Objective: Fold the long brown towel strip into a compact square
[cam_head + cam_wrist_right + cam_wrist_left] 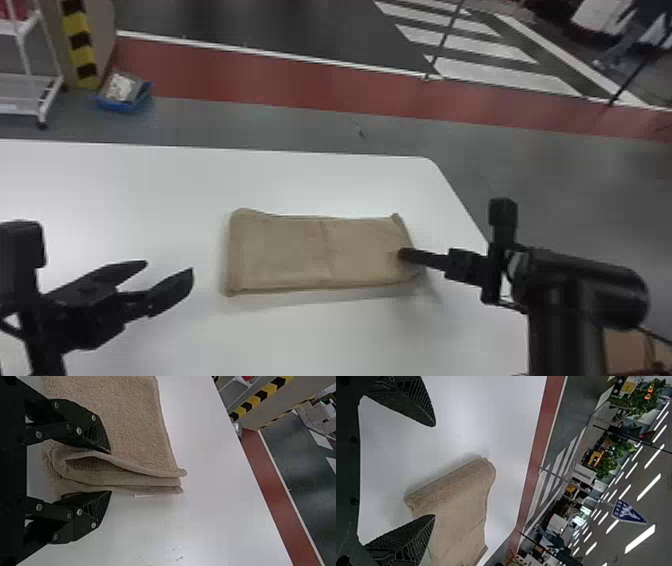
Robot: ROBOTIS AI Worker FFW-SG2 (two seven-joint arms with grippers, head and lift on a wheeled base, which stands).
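The right gripper point(406, 254) is at the right end of the brown towel point(295, 255), its two flat black fingers parted, one on either side of the towel's stacked, layered edge; the layers between them curl loosely. The left gripper point(168, 267) is open too, its fingers spread with nothing between them, above the table point(150, 195) and to the left of the towel. The towel lies near the table's far right corner, folded into a layered rectangle, longer from left to right, with a faint crease across its middle. The table is white and smooth. Beyond it, a red band point(260, 82) crosses the gray floor; at the far left are a blue tray point(123, 106) and a white wheeled rack point(30, 79).
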